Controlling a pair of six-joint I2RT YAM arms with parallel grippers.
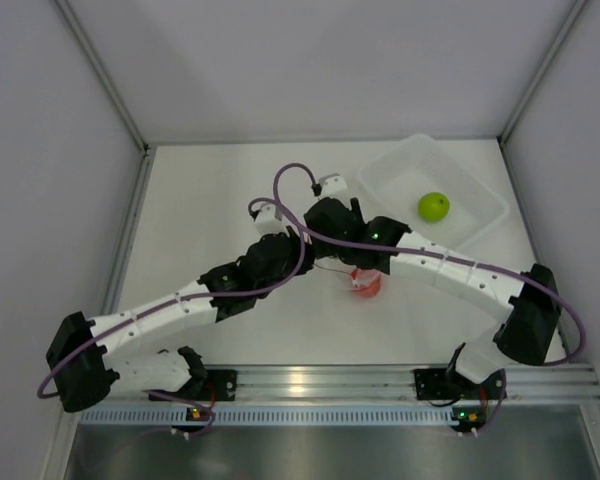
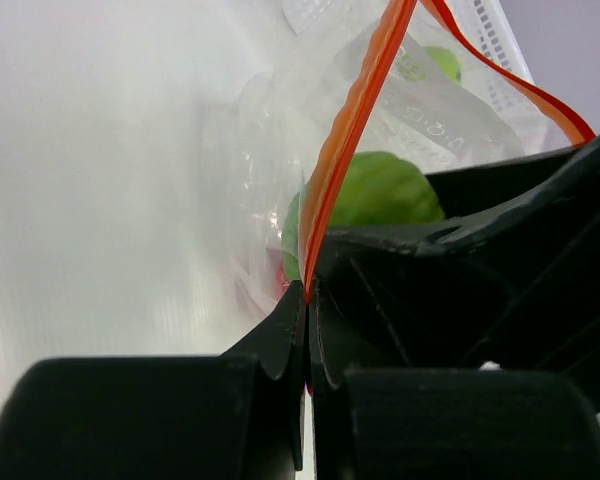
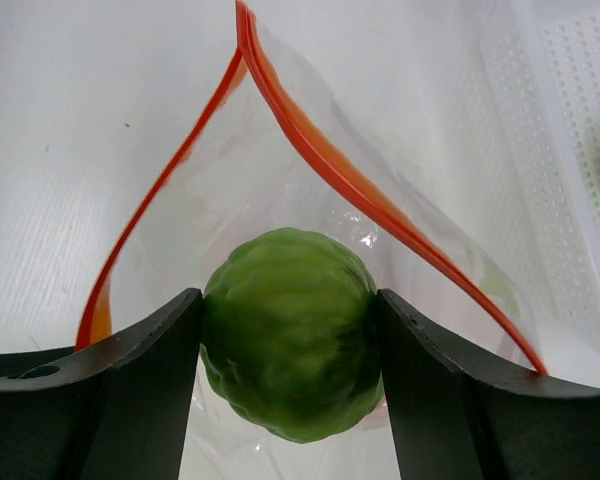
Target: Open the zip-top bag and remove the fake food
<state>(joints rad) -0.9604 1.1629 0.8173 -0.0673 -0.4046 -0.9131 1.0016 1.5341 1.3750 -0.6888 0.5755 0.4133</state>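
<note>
White worktop (image 1: 210,200), walled on three sides, both arms meeting near its middle.

Zip-top bag (image 3: 230,190): mouth open. We see the zip strip (image 3: 320,160) split into two orange runs that spread wide toward the right hand (image 3: 290,320). Opening step looks done.

Fake food, count of three:
- Green ball (image 3: 285,340) sits squarely between the right hand's two fingers, both pads touching it, so this hand is closed on it. It lies within the spread of the mouth, so we judge it gripped but not yet lifted clear.
- Second green ball (image 1: 433,207) lies in the clear tub (image 1: 480,215), beyond the right hand and well apart from the bag. We count this one as out.
- Red shape (image 1: 367,283) shows directly under the two hands. We take it for the red ball, probably in the bag, though we cannot tell for sure.

Left hand (image 2: 308,320): fingers pressed together on one run of the strip, pinning that side of the bag.

Tally: one out, one in grasp, one left.
</note>
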